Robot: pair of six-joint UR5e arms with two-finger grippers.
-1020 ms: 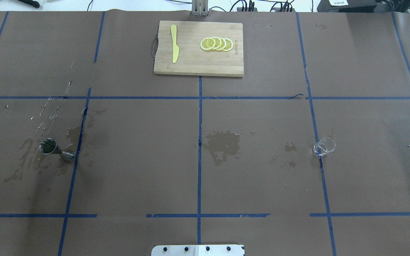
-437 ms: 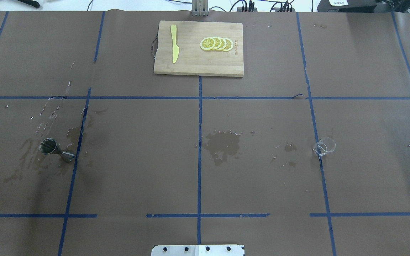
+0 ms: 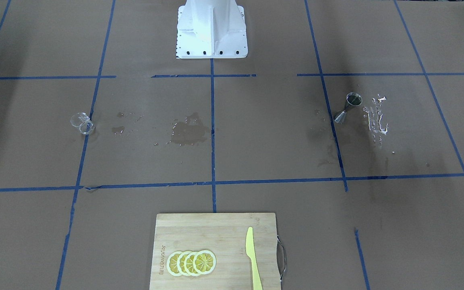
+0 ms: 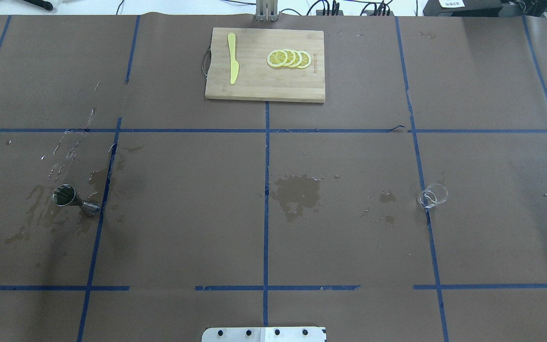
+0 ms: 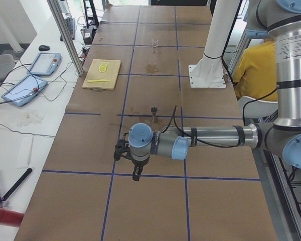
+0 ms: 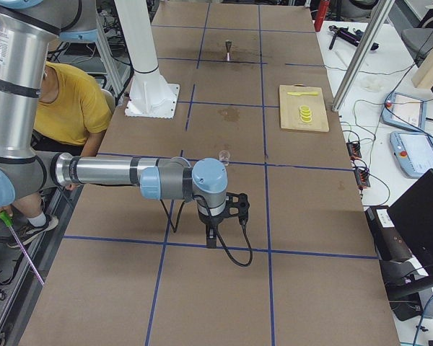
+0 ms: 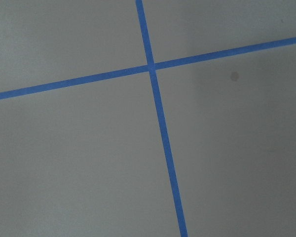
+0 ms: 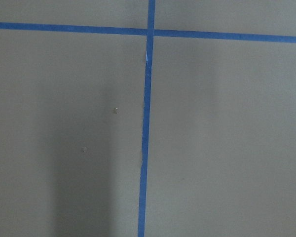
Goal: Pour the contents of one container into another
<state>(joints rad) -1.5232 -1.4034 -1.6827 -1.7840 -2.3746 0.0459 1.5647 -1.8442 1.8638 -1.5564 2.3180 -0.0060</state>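
The clear glass cup point(image 4: 432, 195) stands on the brown paper at the right in the overhead view, also visible as the cup point(image 3: 82, 123) and, from the side, the cup point(image 6: 224, 155). The steel jigger point(image 4: 75, 200) stands upright at the left, seen again as the jigger point(image 3: 348, 106) and the jigger point(image 5: 154, 110). My left gripper point(image 5: 135, 174) hangs near the table's left end, short of the jigger. My right gripper point(image 6: 211, 240) hangs near the right end, short of the cup. I cannot tell whether either is open or shut. Both wrist views show only paper and blue tape.
A wooden cutting board point(image 4: 254, 85) with lemon slices point(image 4: 288, 58) and a yellow knife point(image 4: 232, 58) lies at the far middle. Wet patches point(image 4: 297, 192) darken the paper in the middle and around the jigger. A person in yellow point(image 6: 72, 108) sits behind the robot base point(image 3: 212, 28).
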